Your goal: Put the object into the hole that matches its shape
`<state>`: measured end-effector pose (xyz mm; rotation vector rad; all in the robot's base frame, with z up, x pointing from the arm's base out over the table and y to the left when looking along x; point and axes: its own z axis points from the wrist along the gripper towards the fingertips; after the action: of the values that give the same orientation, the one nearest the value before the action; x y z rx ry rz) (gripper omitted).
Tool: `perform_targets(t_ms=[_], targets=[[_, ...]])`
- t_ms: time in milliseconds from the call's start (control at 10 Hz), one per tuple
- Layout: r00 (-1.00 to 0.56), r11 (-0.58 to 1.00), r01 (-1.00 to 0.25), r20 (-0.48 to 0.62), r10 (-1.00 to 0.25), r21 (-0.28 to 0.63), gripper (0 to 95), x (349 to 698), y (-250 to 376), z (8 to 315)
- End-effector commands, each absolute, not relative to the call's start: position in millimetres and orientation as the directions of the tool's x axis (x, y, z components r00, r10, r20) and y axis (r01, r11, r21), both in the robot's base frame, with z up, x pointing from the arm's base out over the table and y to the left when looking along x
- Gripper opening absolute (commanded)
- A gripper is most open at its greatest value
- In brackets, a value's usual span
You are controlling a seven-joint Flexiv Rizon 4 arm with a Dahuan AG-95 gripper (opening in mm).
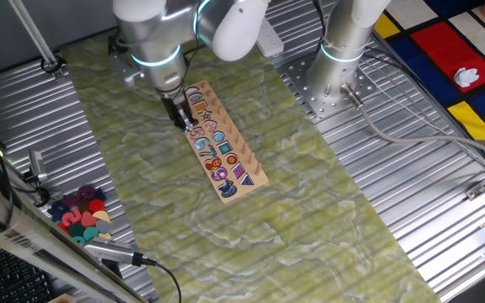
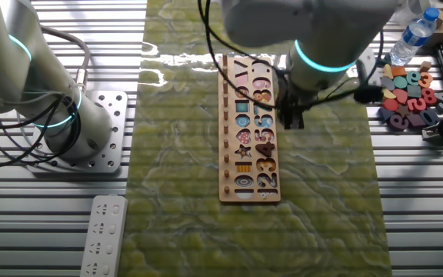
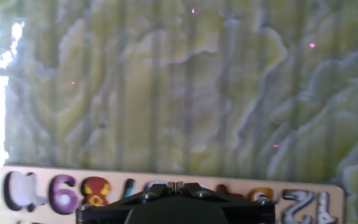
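The wooden puzzle board [image 1: 242,172] lies on the green mat, with number and shape slots in it. It also shows in the other fixed view [image 2: 231,115] and along the bottom of the hand view [image 3: 55,191]. My gripper [image 1: 179,115] is low at the board's number-row edge, near its far end. In the other fixed view it [image 2: 291,118] stands just beside that edge. In the hand view its jaws [image 3: 174,185] stand pressed together. The dark red-brown object is hidden; I see nothing between the fingertips.
A heap of pink, teal and yellow pieces [image 1: 82,215] lies off the mat, seen also in the other fixed view [image 2: 406,88]. A second arm's base [image 2: 91,127] stands on the metal table. A water bottle [image 2: 414,35] and a power strip [image 2: 106,227] sit at the sides.
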<state>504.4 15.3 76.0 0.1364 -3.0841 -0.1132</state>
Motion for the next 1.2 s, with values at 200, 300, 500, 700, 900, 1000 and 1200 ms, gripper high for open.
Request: perform_targets(t_ms=[200, 300, 500, 700, 900, 1000, 1200], targets=[[-0.995, 0.996, -0.054, 0.083, -0.059, 0.069, 0.0, 504, 33, 76], [-0.995, 0.996, -0.062, 0.077, -0.067, 0.069, 0.0, 500, 39, 73], [-0.993, 0.994, -0.093, 0.065, -0.097, 0.061, 0.0, 492, 46, 73], [-0.993, 0.994, -0.098, 0.067, -0.101, 0.053, 0.0, 488, 55, 74], [-0.993, 0.995, -0.096, 0.060, -0.099, 0.040, 0.0, 488, 56, 73], [-0.994, 0.995, -0.094, 0.057, -0.096, 0.038, 0.0, 488, 56, 73], [-0.993, 0.994, -0.103, 0.057, -0.105, 0.029, 0.0, 492, 56, 74]])
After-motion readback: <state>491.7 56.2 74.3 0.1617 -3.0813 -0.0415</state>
